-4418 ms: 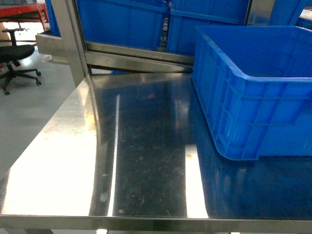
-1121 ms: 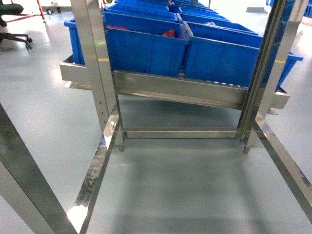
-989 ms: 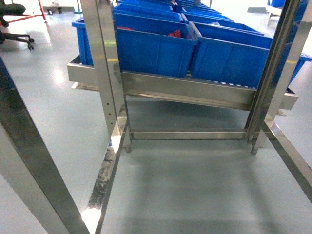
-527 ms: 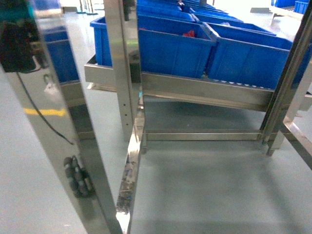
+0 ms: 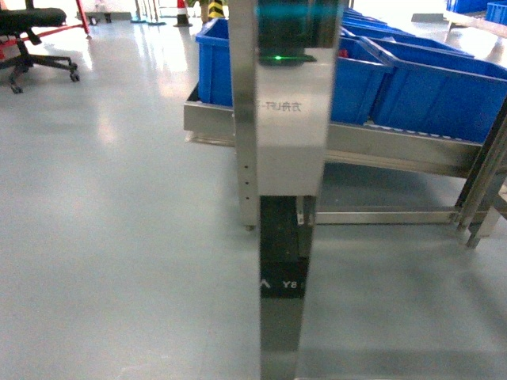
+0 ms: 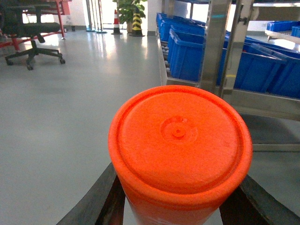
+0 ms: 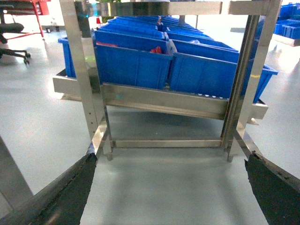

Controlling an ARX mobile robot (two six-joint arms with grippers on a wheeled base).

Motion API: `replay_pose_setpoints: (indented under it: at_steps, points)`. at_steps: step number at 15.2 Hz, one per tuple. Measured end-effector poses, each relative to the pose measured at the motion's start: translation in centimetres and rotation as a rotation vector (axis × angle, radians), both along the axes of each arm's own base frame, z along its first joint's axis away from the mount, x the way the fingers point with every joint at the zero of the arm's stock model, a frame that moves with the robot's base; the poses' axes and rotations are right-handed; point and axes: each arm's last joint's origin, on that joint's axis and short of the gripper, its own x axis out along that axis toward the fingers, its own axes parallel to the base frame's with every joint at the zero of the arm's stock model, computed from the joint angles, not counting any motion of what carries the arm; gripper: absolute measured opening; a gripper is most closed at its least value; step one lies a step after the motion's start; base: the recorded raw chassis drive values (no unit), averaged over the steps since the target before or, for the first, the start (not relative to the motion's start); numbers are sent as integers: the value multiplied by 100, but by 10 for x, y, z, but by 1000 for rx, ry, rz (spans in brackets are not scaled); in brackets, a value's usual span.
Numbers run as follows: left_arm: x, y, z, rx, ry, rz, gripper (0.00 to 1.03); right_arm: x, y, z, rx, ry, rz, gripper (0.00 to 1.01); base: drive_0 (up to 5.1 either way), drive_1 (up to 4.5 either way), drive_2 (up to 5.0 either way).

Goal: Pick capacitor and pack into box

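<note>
In the left wrist view an orange cylinder with a round capped end, the capacitor (image 6: 180, 150), fills the lower middle. My left gripper (image 6: 178, 199) is shut on it, a dark finger (image 6: 105, 199) showing on either side. In the right wrist view my right gripper (image 7: 171, 159) is open, its two dark fingers (image 7: 70, 192) spread wide over bare grey floor with nothing between them. The box is out of view in every frame. Neither gripper appears in the head view.
A steel upright post (image 5: 281, 158) stands close in front of the head camera. Behind it a low steel rack (image 7: 164, 101) carries rows of blue crates (image 5: 412, 79). Grey floor spreads to the left, with an office chair (image 5: 36, 32) far back.
The head view has swung: the steel table and blue crate seen earlier are gone, and the steel upright has slid from the left edge to the centre.
</note>
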Motion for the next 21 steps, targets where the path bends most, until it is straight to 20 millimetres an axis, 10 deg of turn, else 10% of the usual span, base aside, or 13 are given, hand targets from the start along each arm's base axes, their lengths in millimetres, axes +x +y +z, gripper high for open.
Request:
replay_pose_setpoints:
  at_steps: [21]
  points:
    - [0, 0, 0, 0, -1, 2, 44, 0, 0, 0, 0, 4, 0, 98, -496, 249, 249]
